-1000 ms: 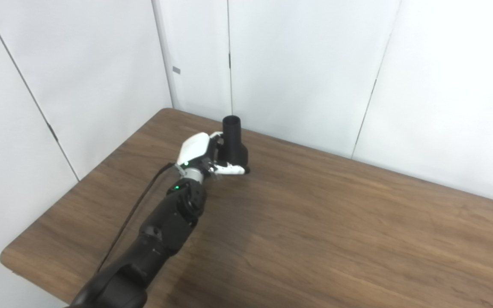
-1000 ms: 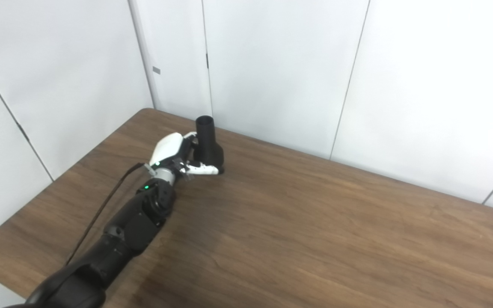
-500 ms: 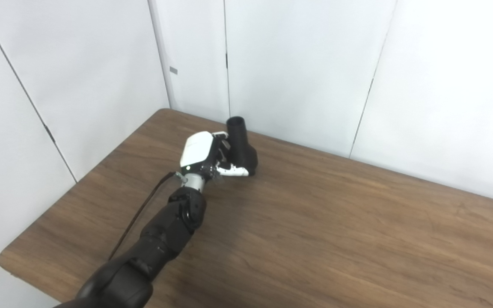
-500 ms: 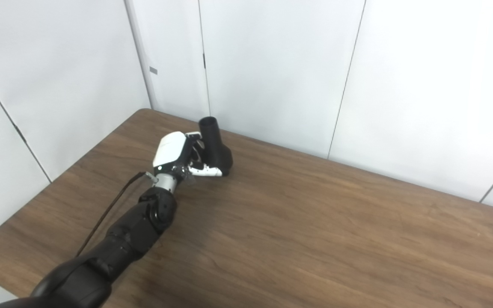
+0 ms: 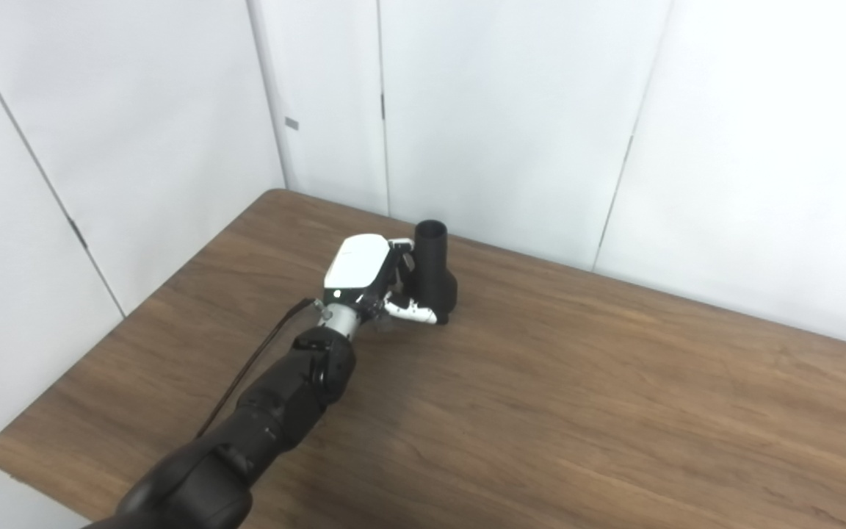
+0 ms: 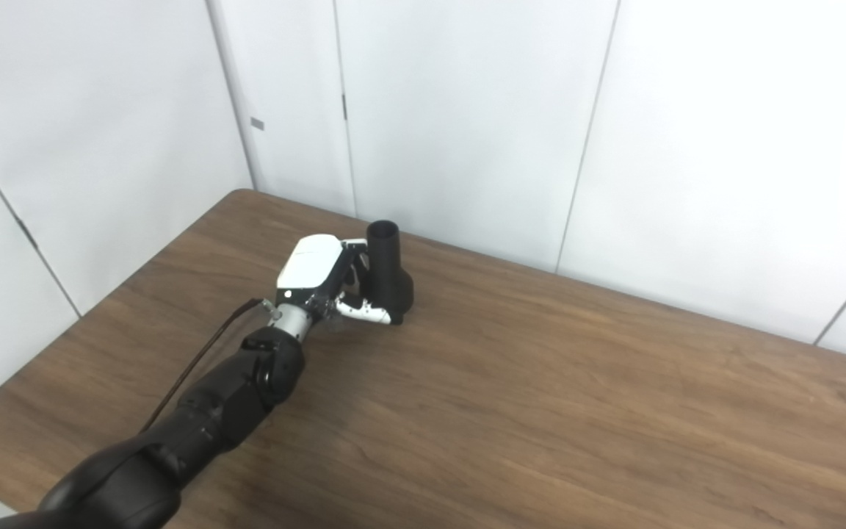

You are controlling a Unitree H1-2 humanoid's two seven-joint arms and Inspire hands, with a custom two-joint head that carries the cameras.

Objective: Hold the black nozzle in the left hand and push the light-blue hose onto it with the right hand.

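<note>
left hand grasping the black nozzle on the table

the wooden table (image 5: 577, 411) fills the lower frame below white wall panels (image 5: 511, 117). left of centre, the left hand (image 5: 368, 275) wraps the upright black nozzle (image 5: 434, 272), open end up. right hand out of view.

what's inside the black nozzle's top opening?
Nothing visible: the black nozzle, upright in the left hand, has an open, dark mouth with no hose in it. Its deeper bore is hidden in shadow.
</note>
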